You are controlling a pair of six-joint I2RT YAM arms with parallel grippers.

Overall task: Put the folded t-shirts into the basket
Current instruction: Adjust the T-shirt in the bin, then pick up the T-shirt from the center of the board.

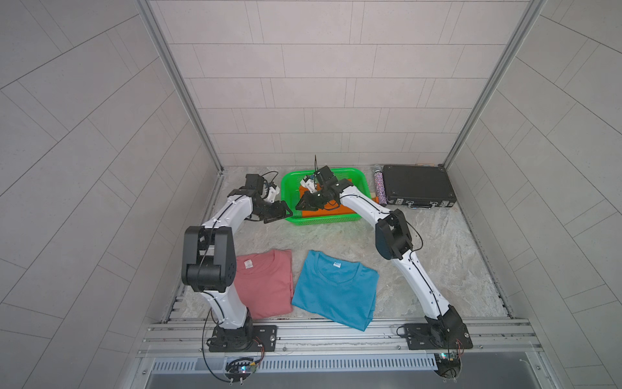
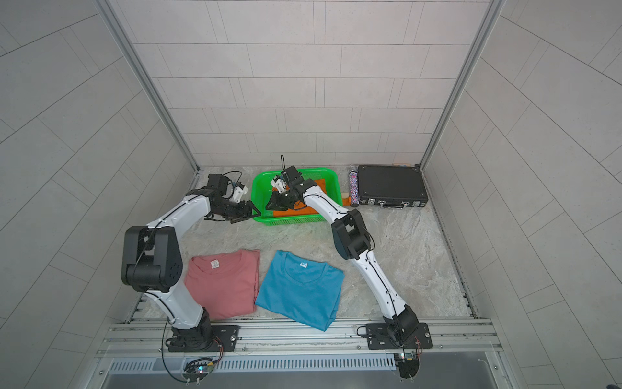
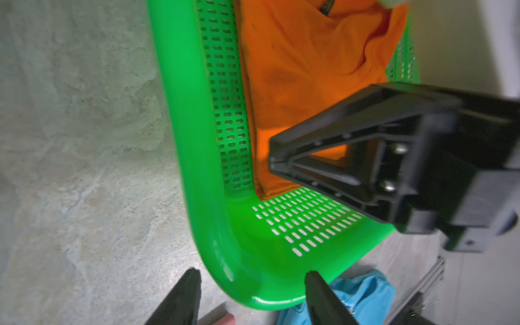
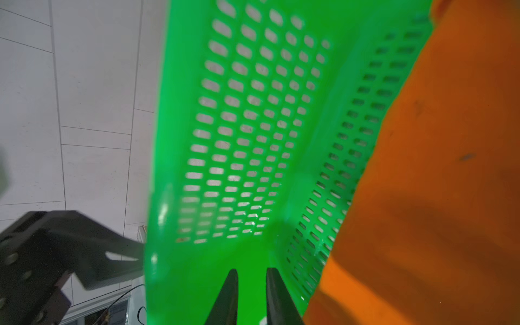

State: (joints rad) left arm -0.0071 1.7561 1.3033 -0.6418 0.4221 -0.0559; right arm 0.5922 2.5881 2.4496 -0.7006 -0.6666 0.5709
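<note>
1. Evidently two shirts wait on the table: the sky blue t-shirt (image 1: 336,289) and, just beside it, the pink t-shirt (image 1: 266,286).
2. The basket (image 1: 323,220) holds the orange t-shirt (image 3: 304,70), so I judge one placement done.
3. My left gripper (image 3: 253,278) stands wide open and empty, just outside the basket's near corner.
4. My right gripper (image 4: 251,274) sits inside the basket, jaws a slit apart, gripping nothing. Next I'd lift it clear and go for the blue.

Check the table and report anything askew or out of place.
The blue shirt lies skewed, its near corner hanging over the metal rail. The orange shirt in the basket is rumpled, not flat. The pink shirt looks tidy.
</note>
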